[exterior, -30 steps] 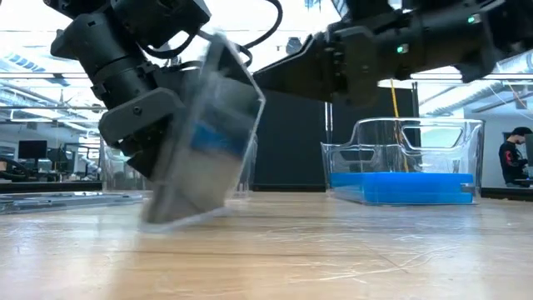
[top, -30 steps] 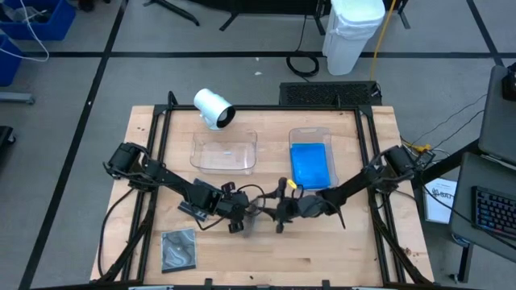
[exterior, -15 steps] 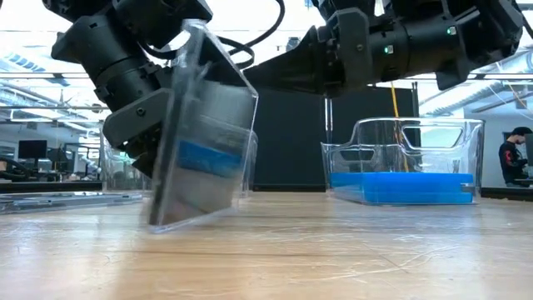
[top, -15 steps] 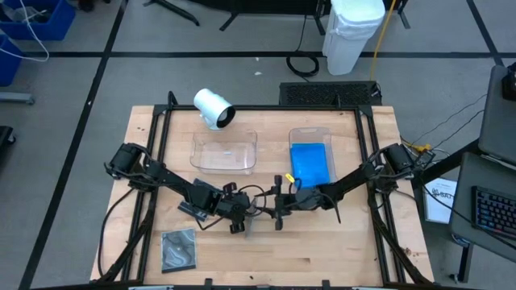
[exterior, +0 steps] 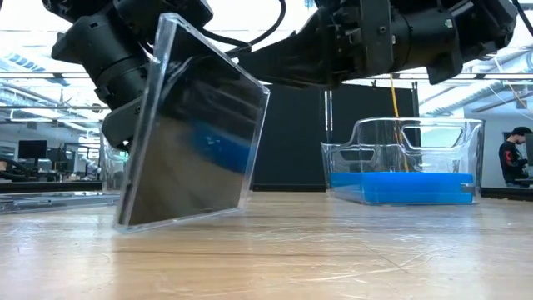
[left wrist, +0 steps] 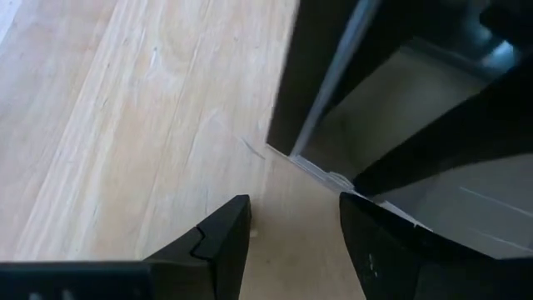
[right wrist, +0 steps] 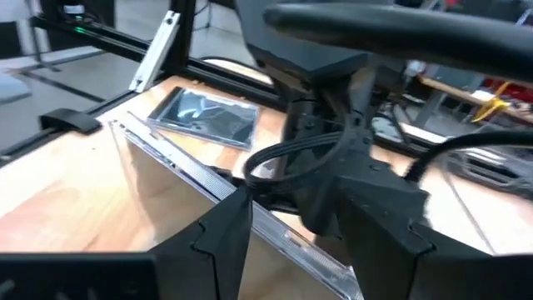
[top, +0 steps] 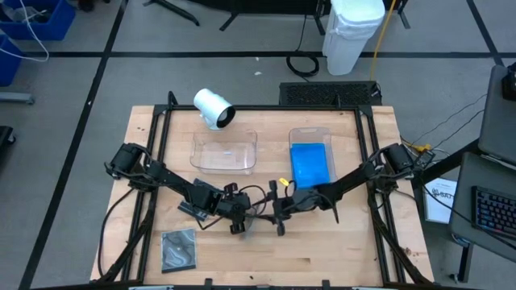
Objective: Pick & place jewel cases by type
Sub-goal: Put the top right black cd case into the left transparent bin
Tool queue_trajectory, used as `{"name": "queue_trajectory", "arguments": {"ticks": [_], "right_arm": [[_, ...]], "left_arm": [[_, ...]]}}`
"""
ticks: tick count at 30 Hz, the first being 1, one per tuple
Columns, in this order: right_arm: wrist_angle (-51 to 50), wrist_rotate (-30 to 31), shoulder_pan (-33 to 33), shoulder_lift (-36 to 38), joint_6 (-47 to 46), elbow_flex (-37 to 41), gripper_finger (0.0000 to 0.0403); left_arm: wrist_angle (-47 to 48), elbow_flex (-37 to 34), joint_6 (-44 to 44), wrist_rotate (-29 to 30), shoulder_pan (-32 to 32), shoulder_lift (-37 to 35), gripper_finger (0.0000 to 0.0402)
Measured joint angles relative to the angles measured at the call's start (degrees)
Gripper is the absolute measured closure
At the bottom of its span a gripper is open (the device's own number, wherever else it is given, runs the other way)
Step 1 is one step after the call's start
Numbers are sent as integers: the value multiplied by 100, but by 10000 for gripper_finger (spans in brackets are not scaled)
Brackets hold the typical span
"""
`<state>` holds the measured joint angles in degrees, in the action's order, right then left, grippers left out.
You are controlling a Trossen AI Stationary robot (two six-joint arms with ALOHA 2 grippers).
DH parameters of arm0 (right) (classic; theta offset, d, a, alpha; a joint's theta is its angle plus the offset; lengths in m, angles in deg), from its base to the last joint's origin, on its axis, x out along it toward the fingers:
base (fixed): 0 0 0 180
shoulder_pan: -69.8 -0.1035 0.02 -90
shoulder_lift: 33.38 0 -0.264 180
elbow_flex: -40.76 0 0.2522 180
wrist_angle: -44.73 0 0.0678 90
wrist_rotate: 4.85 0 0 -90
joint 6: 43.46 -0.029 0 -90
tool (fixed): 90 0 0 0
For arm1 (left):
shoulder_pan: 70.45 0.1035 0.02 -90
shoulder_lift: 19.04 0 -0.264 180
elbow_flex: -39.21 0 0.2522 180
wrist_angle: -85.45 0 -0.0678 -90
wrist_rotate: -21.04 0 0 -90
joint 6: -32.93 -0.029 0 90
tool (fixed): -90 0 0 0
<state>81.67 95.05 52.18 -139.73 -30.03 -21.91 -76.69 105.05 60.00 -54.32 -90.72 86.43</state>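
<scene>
Both arms meet near the middle of the wooden table [top: 339, 250], a little toward its front edge. A clear jewel case [exterior: 196, 133] stands there on its lower edge, tilted, with its bottom corner touching the wood; through it a blue reflection shows. The left gripper [top: 239, 219] sits at 9 o'clock of this case and the right gripper [top: 278, 211] at 3 o'clock. In the right wrist view the top edge of the case [right wrist: 241, 212] runs between the two dark fingers [right wrist: 218, 233], so the right gripper appears to pinch the case at its upper rim. In the left wrist view the left fingers [left wrist: 221, 237] stand spread apart over bare wood, with the case just beyond them, and they hold nothing. A second grey jewel case [top: 179, 248] lies flat at about 7 o'clock on the table, well apart from the grippers. At 1 o'clock a clear tray [top: 311, 135] holds the blue jewel cases [top: 311, 165]. At 11 o'clock an empty-looking clear tray [top: 224, 153] stands, and near it, farther back, a white cylinder [top: 212, 108] lies on its side. In the low view a person [exterior: 510, 160] shows at the far right of the room.
</scene>
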Motion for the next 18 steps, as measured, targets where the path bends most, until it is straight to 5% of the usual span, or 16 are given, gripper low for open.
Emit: {"name": "queue_trajectory", "arguments": {"ticks": [12, 18], "right_arm": [[-255, -316, 10, 1, -44, -35, 232], [-131, 88, 99, -4, -24, -68, 232]], "left_arm": [[7, 1, -9, 19, 0, -4, 210], [4, 2, 0, 37, 0, -7, 210]]}}
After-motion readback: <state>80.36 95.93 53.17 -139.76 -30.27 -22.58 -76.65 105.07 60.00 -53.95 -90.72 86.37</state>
